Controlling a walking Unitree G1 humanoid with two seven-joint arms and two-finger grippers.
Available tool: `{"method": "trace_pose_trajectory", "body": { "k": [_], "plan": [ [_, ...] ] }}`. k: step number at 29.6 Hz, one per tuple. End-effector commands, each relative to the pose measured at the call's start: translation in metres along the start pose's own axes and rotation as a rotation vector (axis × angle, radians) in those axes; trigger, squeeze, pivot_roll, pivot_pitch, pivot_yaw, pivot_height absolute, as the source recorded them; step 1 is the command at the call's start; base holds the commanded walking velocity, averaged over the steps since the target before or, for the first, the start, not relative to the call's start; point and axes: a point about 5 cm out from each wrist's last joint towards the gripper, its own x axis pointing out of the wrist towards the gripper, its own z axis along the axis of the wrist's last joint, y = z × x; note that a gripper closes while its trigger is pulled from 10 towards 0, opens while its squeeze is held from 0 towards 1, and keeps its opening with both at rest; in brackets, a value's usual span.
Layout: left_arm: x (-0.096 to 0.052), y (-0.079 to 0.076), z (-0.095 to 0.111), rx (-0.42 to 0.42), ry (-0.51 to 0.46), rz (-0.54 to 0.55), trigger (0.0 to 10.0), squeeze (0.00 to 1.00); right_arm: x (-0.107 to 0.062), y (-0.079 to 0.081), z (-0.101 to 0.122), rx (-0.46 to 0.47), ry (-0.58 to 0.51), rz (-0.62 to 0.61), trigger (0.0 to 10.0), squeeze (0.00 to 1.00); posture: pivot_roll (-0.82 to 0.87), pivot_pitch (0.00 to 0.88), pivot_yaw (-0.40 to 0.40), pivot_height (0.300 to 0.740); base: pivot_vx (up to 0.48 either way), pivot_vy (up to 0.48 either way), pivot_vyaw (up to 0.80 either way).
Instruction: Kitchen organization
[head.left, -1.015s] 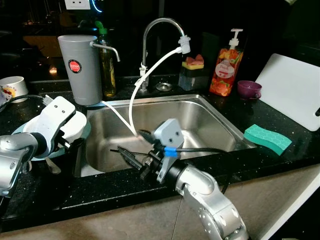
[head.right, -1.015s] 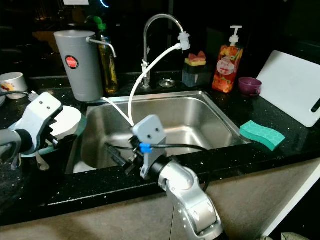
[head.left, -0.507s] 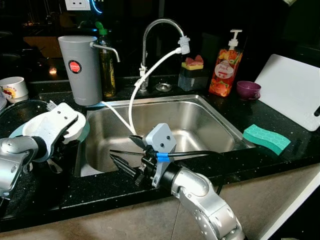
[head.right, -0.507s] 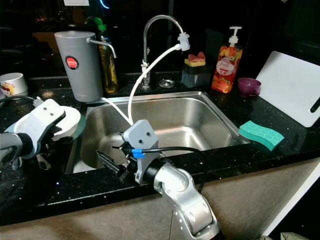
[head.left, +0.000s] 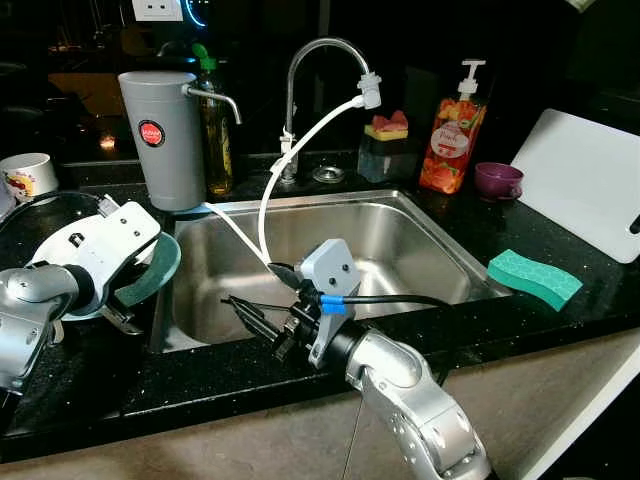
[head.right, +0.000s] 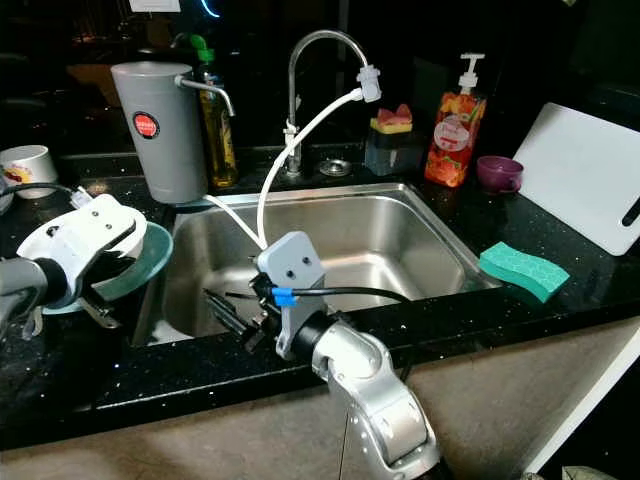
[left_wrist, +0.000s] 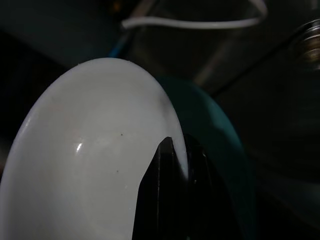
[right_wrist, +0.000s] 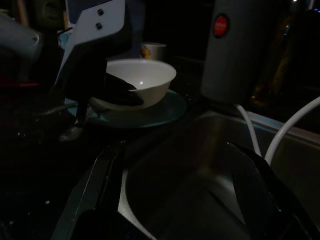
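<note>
A white bowl (right_wrist: 142, 80) rests on a teal plate (head.left: 160, 270) on the black counter, left of the steel sink (head.left: 420, 235). My left gripper (right_wrist: 125, 92) is shut on the bowl's rim; in the left wrist view one black finger (left_wrist: 172, 165) lies over the rim against the white inside (left_wrist: 90, 150). My right gripper (head.left: 250, 290) hangs open over the sink's front left part, fingers spread with nothing between them. A spoon (head.right: 95, 312) lies on the counter by the plate.
Behind the sink stand a grey jug (head.left: 160, 135), an oil bottle (head.left: 215, 130), the faucet (head.left: 320, 50) with a white hose, and an orange soap bottle (head.left: 450, 130). To the right are a purple cup (head.left: 497, 180), a green sponge (head.left: 535, 278) and a white board (head.left: 585, 180).
My left wrist has turned at the bowl, and more of the teal plate shows beside it. My right gripper swung a little left, then back, staying open over the sink.
</note>
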Motion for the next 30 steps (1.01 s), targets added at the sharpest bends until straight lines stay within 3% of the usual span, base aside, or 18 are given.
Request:
{"method": "trace_pose_trajectory", "body": {
  "k": [1,7,10,14,16,21,30],
  "plan": [
    [-0.001,0.004,0.019,0.159,-0.062,0.036,10.0,0.00,0.001,-0.008,0.005,0.029,-0.025,-0.043,10.0,0.00,0.13,0.061,-0.031,0.740,0.000,0.000,0.00],
    [-0.001,-0.001,0.038,0.335,-0.150,0.070,10.0,0.00,0.001,-0.023,0.010,0.079,-0.052,-0.131,10.0,0.00,0.13,0.064,-0.031,0.740,0.000,0.000,0.00],
    [0.002,-0.015,0.049,0.431,-0.218,0.039,10.0,0.00,0.000,-0.031,0.011,0.087,-0.055,-0.172,10.0,0.00,0.13,0.064,-0.031,0.740,0.000,0.000,0.00],
    [0.003,-0.023,0.053,0.488,-0.259,0.027,10.0,0.00,-0.001,-0.033,0.011,0.091,-0.053,-0.183,10.0,0.00,0.13,0.066,-0.031,0.740,0.000,0.000,0.00],
    [0.005,-0.034,0.061,0.578,-0.336,0.033,10.0,0.00,-0.001,-0.037,0.010,0.112,-0.051,-0.206,10.0,0.00,0.13,0.067,-0.032,0.740,0.000,0.000,0.00],
    [0.005,-0.048,0.071,0.665,-0.450,0.049,10.0,0.00,-0.002,-0.047,0.010,0.168,-0.054,-0.268,10.0,0.00,0.12,0.067,-0.034,0.740,0.000,0.000,0.00],
    [0.006,-0.061,0.072,0.714,-0.526,0.031,10.0,0.00,-0.007,-0.062,0.013,0.312,-0.099,-0.337,10.0,0.00,0.12,0.067,-0.035,0.740,0.000,0.000,0.00]
  ]
}}
